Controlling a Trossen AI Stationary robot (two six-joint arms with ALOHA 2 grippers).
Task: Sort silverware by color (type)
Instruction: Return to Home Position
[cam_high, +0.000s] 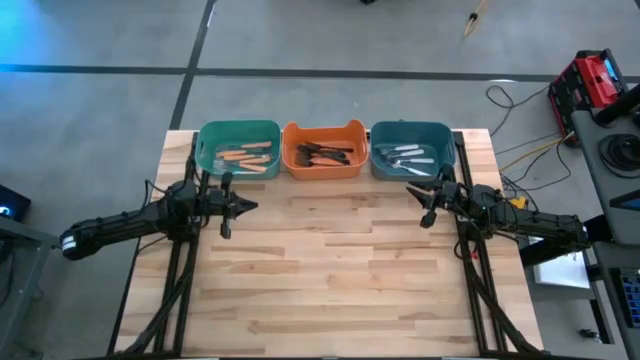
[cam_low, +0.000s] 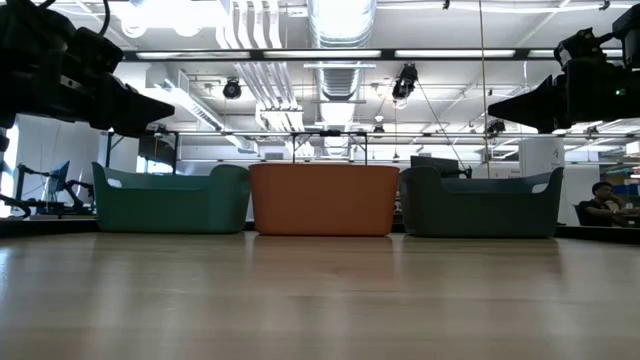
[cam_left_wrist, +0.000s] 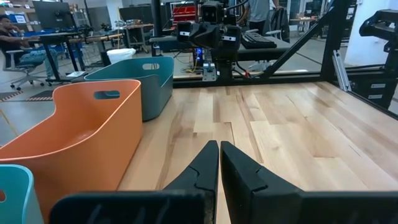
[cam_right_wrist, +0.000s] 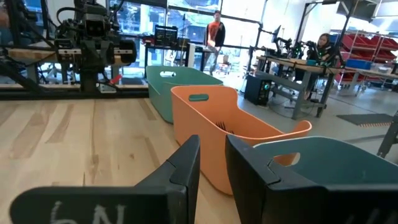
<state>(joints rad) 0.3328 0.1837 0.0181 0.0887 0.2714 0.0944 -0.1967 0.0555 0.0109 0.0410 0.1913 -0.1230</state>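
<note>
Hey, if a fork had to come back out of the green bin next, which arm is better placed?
Left, most likely. The green bin sits at the row's left end, just beyond the left gripper. The right gripper hangs near the blue bin at the far end, with the orange bin between.

Orange-handled forks (cam_high: 245, 155) in green bin (cam_high: 238, 125), dark forks (cam_high: 325, 154) in orange bin (cam_high: 322, 175), pale forks (cam_high: 405, 155) in blue bin (cam_high: 411, 125)

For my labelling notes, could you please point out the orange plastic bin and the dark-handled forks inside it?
Orange plastic bin (cam_high: 322, 175): high view, near wall.
Dark-handled forks (cam_high: 325, 154): high view, middle of the pile.
</note>
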